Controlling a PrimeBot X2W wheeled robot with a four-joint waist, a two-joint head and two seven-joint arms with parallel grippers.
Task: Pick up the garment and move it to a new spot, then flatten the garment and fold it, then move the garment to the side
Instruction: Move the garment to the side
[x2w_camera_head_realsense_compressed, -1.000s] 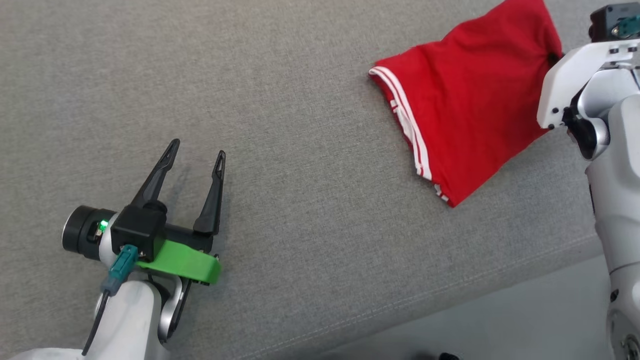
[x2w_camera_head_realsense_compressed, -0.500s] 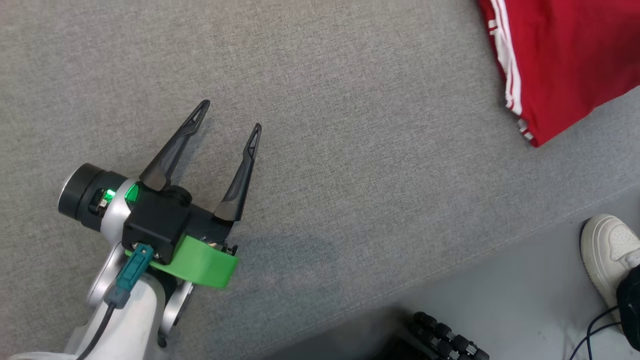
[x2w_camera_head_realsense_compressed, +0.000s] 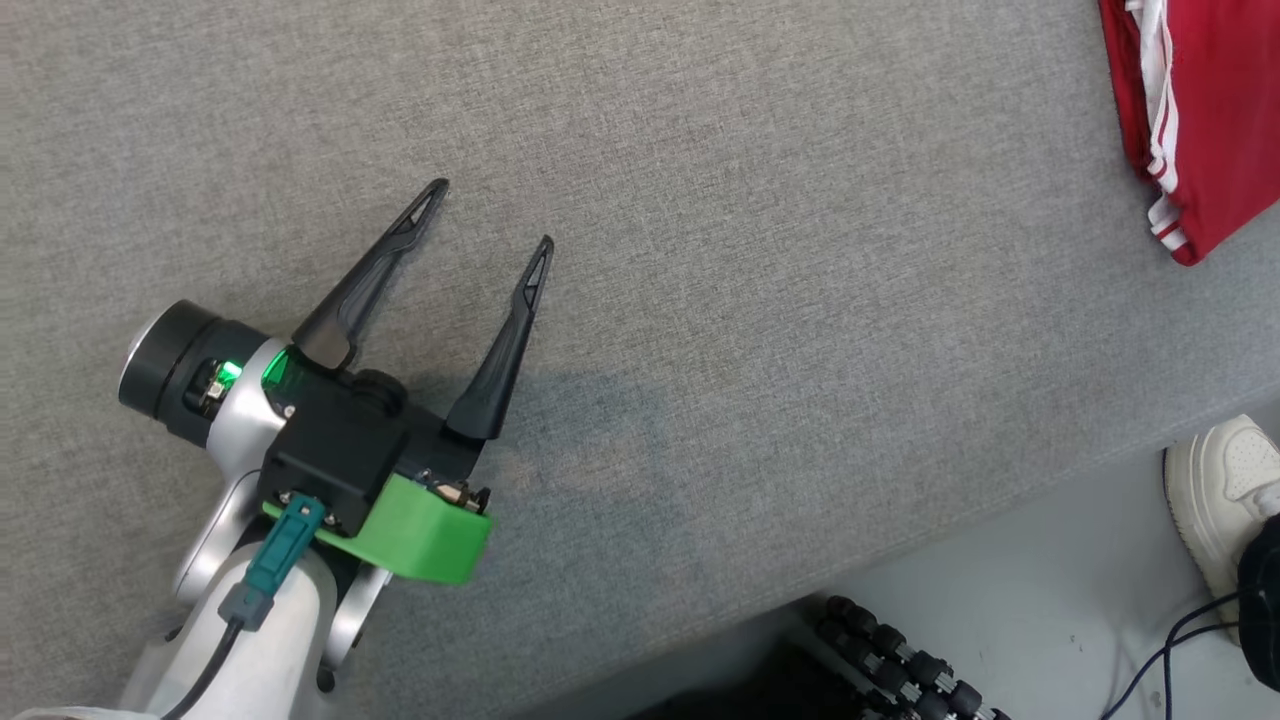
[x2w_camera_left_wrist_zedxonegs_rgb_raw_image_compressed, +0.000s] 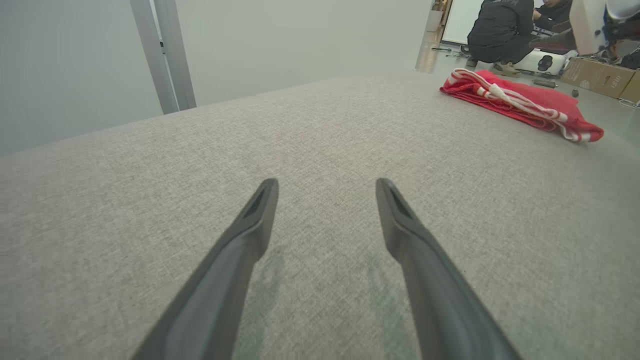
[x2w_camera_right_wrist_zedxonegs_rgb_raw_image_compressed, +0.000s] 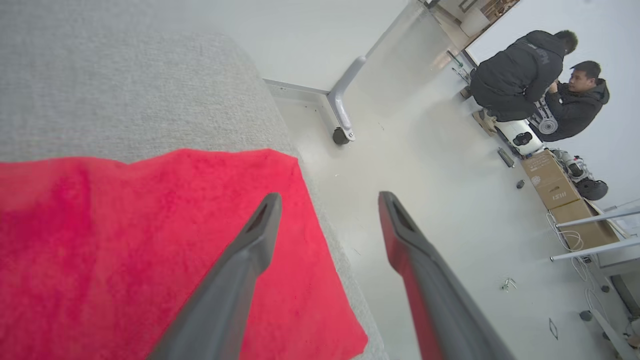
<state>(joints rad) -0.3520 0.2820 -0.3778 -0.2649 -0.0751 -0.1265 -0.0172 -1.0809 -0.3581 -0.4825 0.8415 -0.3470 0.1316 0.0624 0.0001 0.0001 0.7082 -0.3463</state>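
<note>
Grey fabric bench (x2w_camera_head_realsense_compressed: 800, 350), red garment (x2w_camera_head_realsense_compressed: 1210, 120) folded near its right edge.
Fingers of the left gripper (x2w_camera_head_realsense_compressed: 492, 213) are spread and empty, low over bare fabric, well apart from the garment. Fingers of the right gripper (x2w_camera_right_wrist_zedxonegs_rgb_raw_image_compressed: 330, 196) are spread, holding nothing: one above the garment's corner, the other above the floor (x2w_camera_right_wrist_zedxonegs_rgb_raw_image_compressed: 450, 165). A shoe (x2w_camera_head_realsense_compressed: 1215, 500) stands on the floor.

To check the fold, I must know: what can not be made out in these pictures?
- the garment, head view: cut by top and right edges.
- the garment, right wrist view: blurred near the camera, partly behind the fingers of the right gripper.
- the shoe, head view: cut by right edge.
</note>
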